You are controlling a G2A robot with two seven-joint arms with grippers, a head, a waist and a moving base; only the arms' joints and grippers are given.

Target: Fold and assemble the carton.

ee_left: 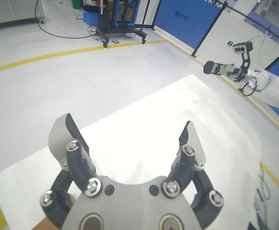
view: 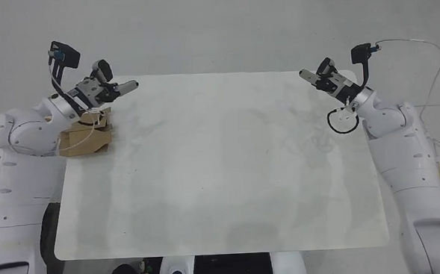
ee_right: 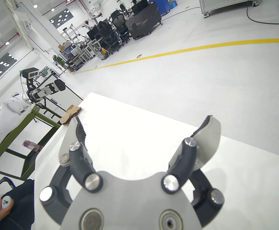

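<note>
We see the brown cardboard carton (view: 89,135) at the left edge of the white rectangular table (view: 222,182), near the far corner. We cannot tell how much of it rests on the tabletop. It looks half-formed: creased panels and loose flaps stand at odd angles, and in the right wrist view the carton (ee_right: 70,113) shows an open top with flaps sticking up.

The left gripper (view: 130,86) hangs above the carton and apart from it, pointing inward over the table's far edge. In its own wrist view the left gripper (ee_left: 128,128) has its 2 fingers spread wide, with nothing between the ribbed pads (ee_left: 75,132). The left arm is bent at the table's left side, wrist raised.

The right gripper (view: 308,75) hovers above the far right corner, well apart from the carton. Its own wrist view shows the right gripper (ee_right: 141,124) equally wide and empty, over bare tabletop. That arm is folded at the table's right side.
</note>
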